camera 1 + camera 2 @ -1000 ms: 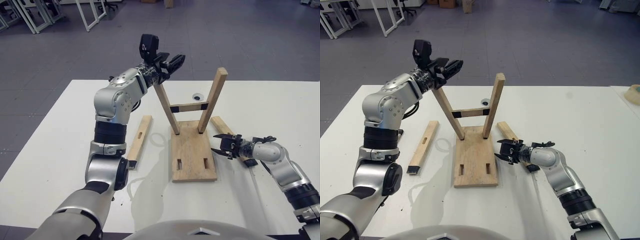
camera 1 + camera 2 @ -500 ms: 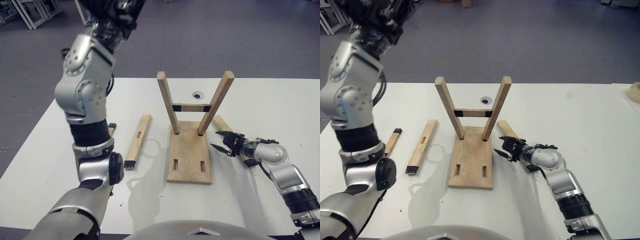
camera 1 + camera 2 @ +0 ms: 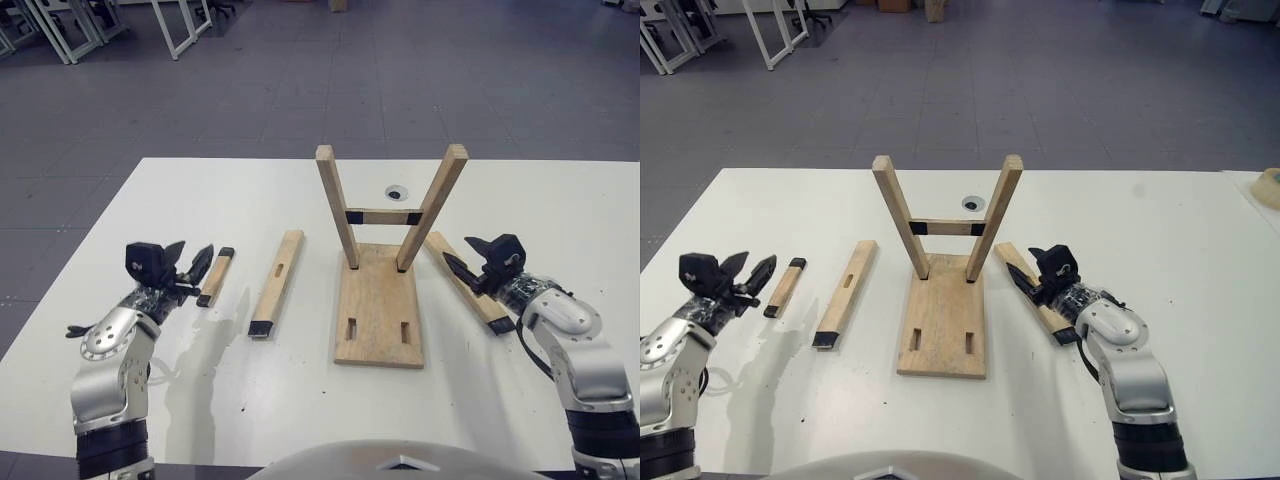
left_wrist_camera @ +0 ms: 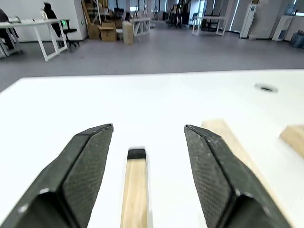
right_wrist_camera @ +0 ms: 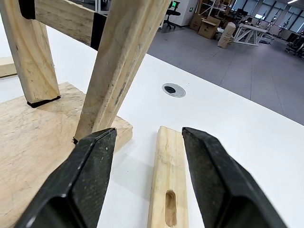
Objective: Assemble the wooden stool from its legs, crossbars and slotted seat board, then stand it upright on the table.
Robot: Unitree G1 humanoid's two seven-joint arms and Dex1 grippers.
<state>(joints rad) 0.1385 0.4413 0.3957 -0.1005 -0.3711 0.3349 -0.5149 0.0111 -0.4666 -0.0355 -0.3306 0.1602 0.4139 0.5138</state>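
Stool half built: leg pair [image 3: 338, 205] with crossbar [image 3: 381, 216] stands in seat board [image 3: 378, 310], two slots unfilled. Left fingers [image 4: 85, 171] wide, short bar [image 4: 135, 190] just ahead between them. Right fingers [image 5: 85, 180] wide, loose leg [image 5: 168, 190] between them.

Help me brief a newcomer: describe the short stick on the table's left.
On the white table, look left of the flat wooden seat board holding two upright legs. There the short wooden crossbar lies outermost, much shorter than the long slotted leg beside it.
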